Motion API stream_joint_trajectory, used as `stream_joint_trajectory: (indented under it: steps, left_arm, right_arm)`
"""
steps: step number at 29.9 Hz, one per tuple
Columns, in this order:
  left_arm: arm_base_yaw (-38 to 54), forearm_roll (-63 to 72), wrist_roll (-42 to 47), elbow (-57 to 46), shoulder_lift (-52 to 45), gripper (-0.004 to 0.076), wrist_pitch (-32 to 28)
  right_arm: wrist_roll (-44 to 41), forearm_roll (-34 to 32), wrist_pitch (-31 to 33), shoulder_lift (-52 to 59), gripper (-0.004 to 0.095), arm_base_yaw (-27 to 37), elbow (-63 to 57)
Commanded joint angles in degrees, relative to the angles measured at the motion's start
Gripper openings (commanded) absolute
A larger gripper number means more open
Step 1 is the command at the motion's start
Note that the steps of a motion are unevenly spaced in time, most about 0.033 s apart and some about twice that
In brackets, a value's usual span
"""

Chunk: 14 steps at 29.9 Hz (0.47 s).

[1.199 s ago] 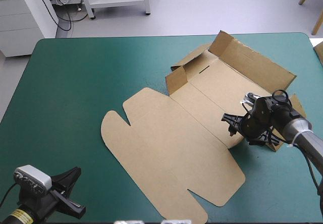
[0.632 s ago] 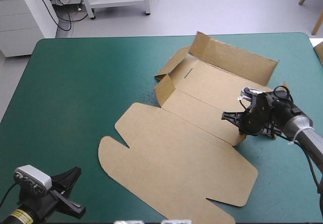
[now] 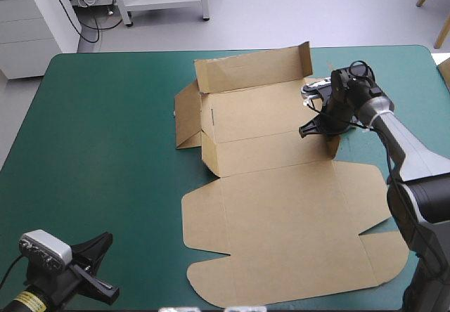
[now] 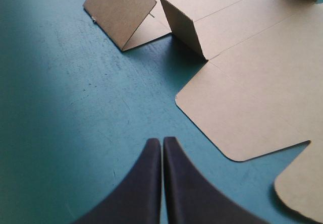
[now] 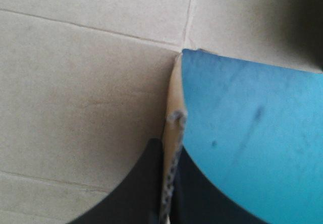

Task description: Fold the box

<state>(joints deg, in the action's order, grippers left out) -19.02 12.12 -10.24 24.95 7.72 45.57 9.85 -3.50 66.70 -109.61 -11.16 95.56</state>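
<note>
Less than a quarter-turn dragged round since just before, right fingers pinched on a side flap of the box; now lies square on the tabletop, far walls raised, lid flat nearside; left fingers closed, empty, parked well apart; looks ready for wall-tucking.

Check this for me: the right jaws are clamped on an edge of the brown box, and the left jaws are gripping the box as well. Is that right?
Not quite. The left jaws grip nothing: the left wrist view shows them shut over bare teal-green cover, short of the box. The right jaws are indeed clamped on its edge.
</note>
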Motion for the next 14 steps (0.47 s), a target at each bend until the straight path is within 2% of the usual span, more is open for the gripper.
stream_joint_trajectory:
  steps: [1,5,14]
  left_arm:
    - [0.04,1.36,0.19,1.35,0.75,-0.0008,-4.24]
    - [0.04,1.36,0.19,1.35,0.75,-0.0008,-4.24]
    - [0.04,1.36,0.3,1.35,0.75,-0.0008,-4.24]
  right_arm:
    - [8.87,3.94,0.32,-1.06,-0.002,-0.47,7.28]
    - [15.69,5.18,0.32,-3.8,-0.002,-3.3,10.75]
    - [33.17,4.38,0.32,-4.44,-0.002,-14.88,14.2]
